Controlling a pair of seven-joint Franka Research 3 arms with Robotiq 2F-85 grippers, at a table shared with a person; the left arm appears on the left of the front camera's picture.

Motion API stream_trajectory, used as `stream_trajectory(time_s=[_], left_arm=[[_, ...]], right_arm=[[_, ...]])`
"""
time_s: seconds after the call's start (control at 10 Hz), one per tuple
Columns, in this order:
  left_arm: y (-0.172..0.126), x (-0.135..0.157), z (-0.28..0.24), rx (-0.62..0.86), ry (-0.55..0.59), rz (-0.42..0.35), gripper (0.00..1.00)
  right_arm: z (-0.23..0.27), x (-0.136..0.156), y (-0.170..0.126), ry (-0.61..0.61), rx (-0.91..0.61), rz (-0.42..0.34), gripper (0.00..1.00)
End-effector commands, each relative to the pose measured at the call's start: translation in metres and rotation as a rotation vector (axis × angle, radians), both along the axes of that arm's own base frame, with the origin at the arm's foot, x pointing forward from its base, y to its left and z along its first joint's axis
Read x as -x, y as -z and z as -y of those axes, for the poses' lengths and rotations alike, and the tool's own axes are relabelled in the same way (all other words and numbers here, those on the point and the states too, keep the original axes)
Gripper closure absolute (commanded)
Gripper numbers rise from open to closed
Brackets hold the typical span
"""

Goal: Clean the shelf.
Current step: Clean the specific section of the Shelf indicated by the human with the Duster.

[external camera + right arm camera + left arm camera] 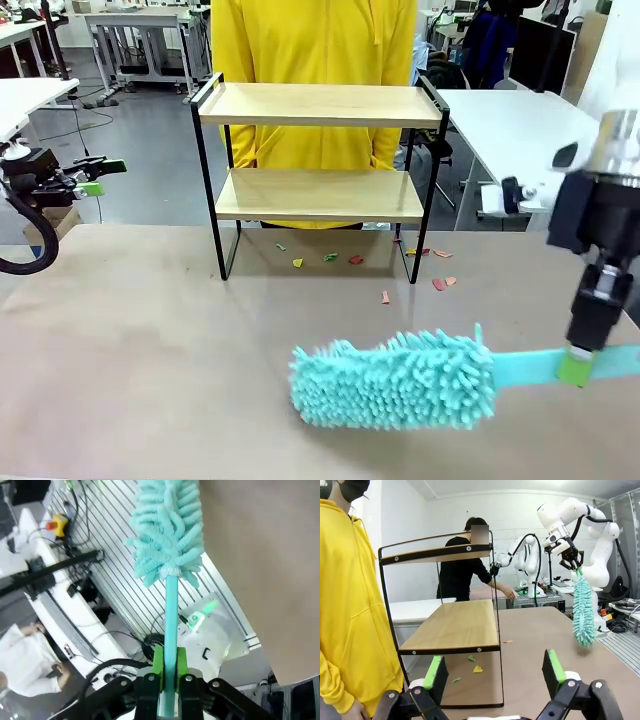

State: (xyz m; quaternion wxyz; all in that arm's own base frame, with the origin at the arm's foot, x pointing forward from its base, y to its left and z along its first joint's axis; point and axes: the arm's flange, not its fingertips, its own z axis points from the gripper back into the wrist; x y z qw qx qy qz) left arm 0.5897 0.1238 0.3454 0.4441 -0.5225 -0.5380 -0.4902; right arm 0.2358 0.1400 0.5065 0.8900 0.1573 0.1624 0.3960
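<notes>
The shelf, two light wooden boards in a thin black frame, stands at the table's far middle; its boards look bare, and the left wrist view sees it side-on. My right gripper is shut on the handle of a teal fluffy duster, held steeply downward over the near table with the head toward the left. The right wrist view looks along that handle between the green pads. My left gripper hangs open at the far left, its pads wide apart.
Small coloured paper scraps lie on the brown table under and to the right of the shelf. A person in a yellow top stands behind the shelf. A white table is at the back right.
</notes>
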Motion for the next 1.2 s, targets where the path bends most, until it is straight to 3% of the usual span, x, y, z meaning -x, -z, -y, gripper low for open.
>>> stream_trajectory(time_s=[0.0,0.3,0.4,1.1], left_arm=[[-0.003,0.001,-0.001,-0.004,-0.002,0.007,0.00],[-0.003,0.001,-0.001,-0.004,-0.002,0.007,0.00],[-0.003,0.001,-0.001,-0.004,-0.002,0.007,0.00],[-0.003,0.001,-0.001,-0.004,-0.002,0.007,0.00]], right_arm=[[0.023,-0.014,0.036,0.015,-0.045,0.037,0.87],[0.023,-0.024,0.064,0.089,-0.075,0.094,0.87],[0.026,-0.016,0.051,0.053,-0.026,0.038,0.87],[0.026,-0.016,0.051,0.053,-0.026,0.038,0.87]])
